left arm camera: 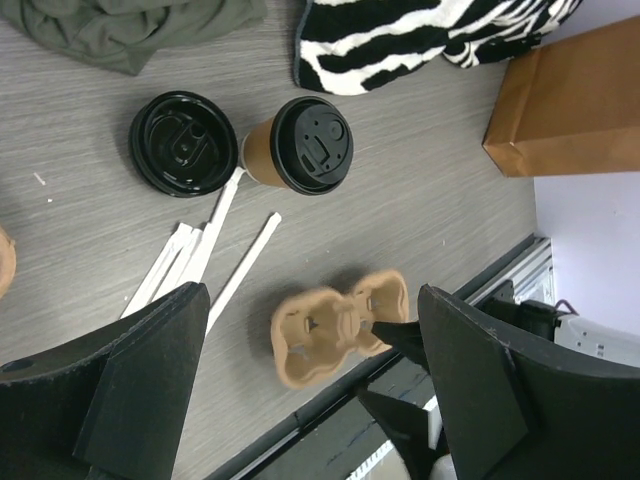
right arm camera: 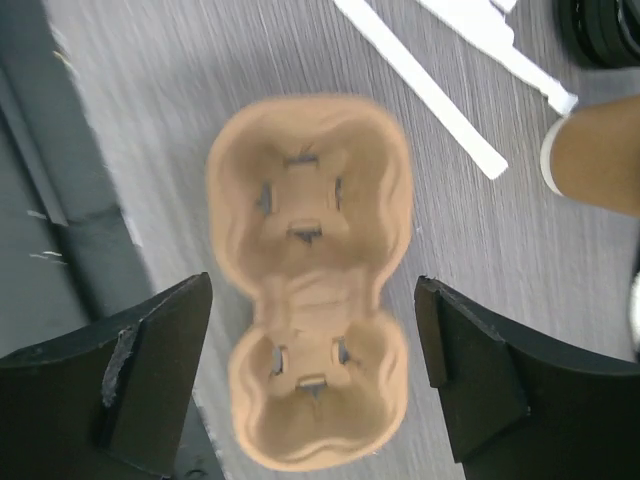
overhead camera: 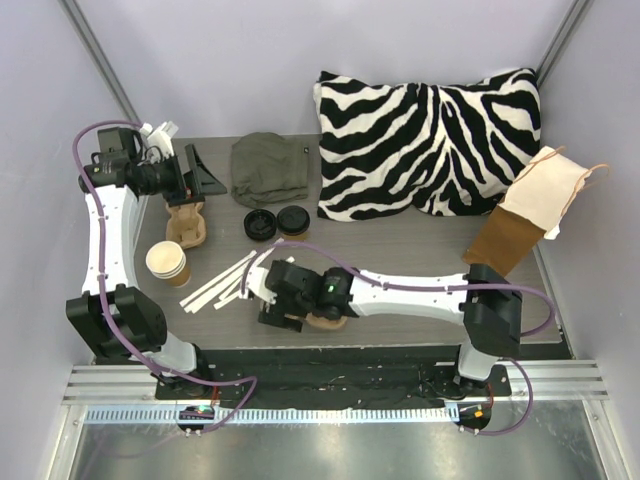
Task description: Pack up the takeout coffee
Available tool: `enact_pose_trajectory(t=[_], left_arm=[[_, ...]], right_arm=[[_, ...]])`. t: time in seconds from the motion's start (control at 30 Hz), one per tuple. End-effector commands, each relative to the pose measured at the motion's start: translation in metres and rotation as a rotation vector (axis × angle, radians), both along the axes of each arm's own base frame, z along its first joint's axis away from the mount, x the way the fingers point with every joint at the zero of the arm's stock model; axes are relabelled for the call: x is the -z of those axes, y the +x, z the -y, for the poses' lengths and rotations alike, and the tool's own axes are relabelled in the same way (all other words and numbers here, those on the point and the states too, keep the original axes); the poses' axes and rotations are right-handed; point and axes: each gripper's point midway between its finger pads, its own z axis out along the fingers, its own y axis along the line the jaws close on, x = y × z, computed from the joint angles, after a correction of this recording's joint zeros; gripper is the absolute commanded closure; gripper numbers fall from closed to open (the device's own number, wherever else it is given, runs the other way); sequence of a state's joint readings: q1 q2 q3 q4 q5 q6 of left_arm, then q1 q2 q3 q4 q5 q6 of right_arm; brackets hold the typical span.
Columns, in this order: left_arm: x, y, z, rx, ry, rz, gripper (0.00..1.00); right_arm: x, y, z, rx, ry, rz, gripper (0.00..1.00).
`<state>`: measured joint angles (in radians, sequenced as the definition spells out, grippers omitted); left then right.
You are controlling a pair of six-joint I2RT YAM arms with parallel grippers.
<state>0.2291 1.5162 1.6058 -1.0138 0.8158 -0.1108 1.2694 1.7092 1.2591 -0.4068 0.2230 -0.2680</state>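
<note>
The left claw (left arm camera: 310,300) hangs released, black fingers spread with nothing between them, left of and beyond the loose black round plastic lid (left arm camera: 183,142). Left of that lid and nearer the arms, a stack of small tan paper cups with pale rims stands upright on the grey wood-grain bench (overhead camera: 400,250), mouth up, long axis vertical. Between stack and lid lie flat white paper strips (overhead camera: 222,282). Just right of the lid stands a tan cup capped in black (left arm camera: 312,145). Nearer than the lid, the right claw (right arm camera: 312,290) is released, its fingers flanking, without touching, a tan moulded-pulp two-hole carrier (right arm camera: 305,160) of figure-eight shape.
</note>
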Motion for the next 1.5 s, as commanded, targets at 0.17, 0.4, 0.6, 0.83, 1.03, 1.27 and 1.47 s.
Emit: enact_pose_trajectory(t=[0.17, 0.4, 0.6, 0.83, 1.03, 1.27, 1.47], left_arm=[[-0.001, -0.033, 0.027, 0.260, 0.201, 0.126, 0.10], [0.013, -0.070, 0.070, 0.490, 0.298, 0.153, 0.09], [0.004, -0.077, 0.090, 0.532, 0.293, 0.206, 0.09], [-0.002, -0.081, 0.104, 0.534, 0.239, 0.254, 0.09], [-0.010, -0.082, 0.112, 0.546, 0.224, 0.301, 0.09], [-0.014, -0.097, 0.113, 0.553, 0.194, 0.319, 0.09], [-0.007, -0.106, 0.108, 0.545, 0.216, 0.329, 0.09]], right_arm=[[-0.075, 0.026, 0.049, 0.092, 0.252, -0.397, 0.09], [-0.178, 0.138, 0.159, 0.324, 0.426, -0.190, 0.08], [-0.291, 0.166, 0.291, 0.611, 0.493, 0.186, 0.08], [-0.294, 0.107, 0.421, 1.028, 0.205, 0.454, 0.08], [-0.225, 0.088, 0.458, 1.139, -0.029, 0.338, 0.07], [-0.197, 0.111, 0.493, 1.163, -0.254, 0.257, 0.06], [-0.169, 0.121, 0.506, 1.135, -0.291, 0.150, 0.11]])
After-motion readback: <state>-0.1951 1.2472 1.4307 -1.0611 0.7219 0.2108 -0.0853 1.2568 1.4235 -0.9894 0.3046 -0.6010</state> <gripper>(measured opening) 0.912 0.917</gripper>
